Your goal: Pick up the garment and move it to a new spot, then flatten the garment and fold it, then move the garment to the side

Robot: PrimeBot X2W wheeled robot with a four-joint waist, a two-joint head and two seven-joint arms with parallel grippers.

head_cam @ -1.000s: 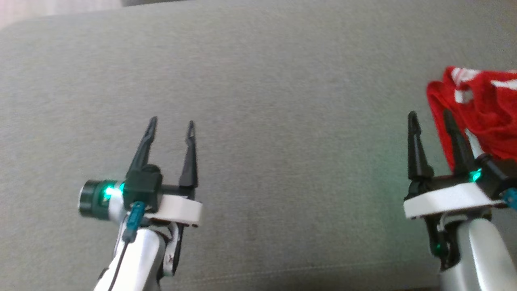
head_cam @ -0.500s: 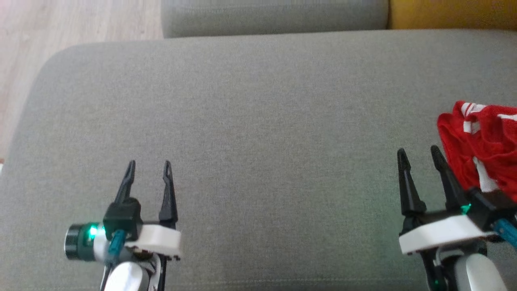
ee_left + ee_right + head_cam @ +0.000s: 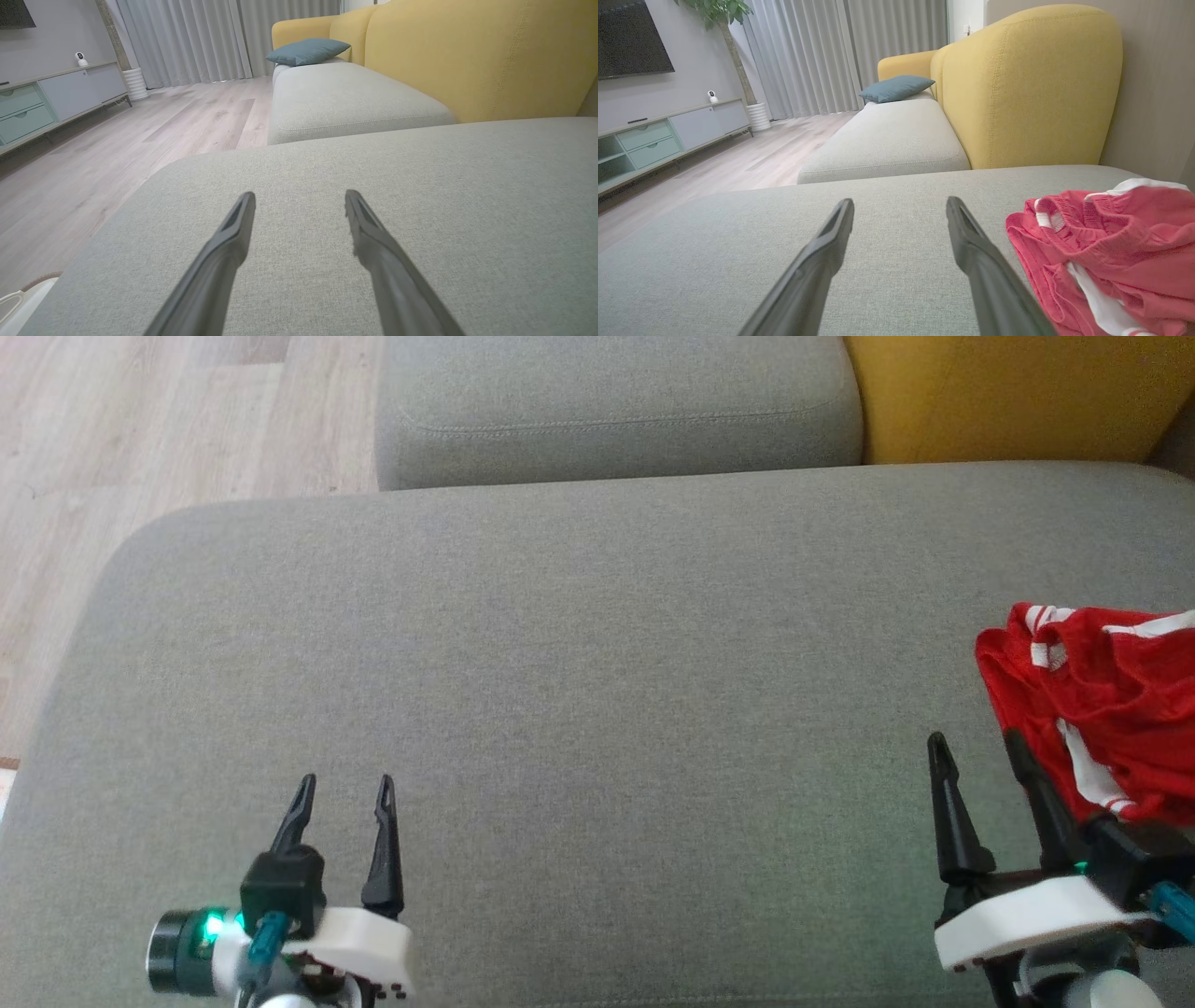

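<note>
Red garment (image 3: 1102,709), loosely folded in a bundle at right edge of head view on grey cushion (image 3: 597,663), just beside right tool (image 3: 975,739). At lower left, left tool (image 3: 345,781). Both parted, gripping nothing; set wide apart.
</note>
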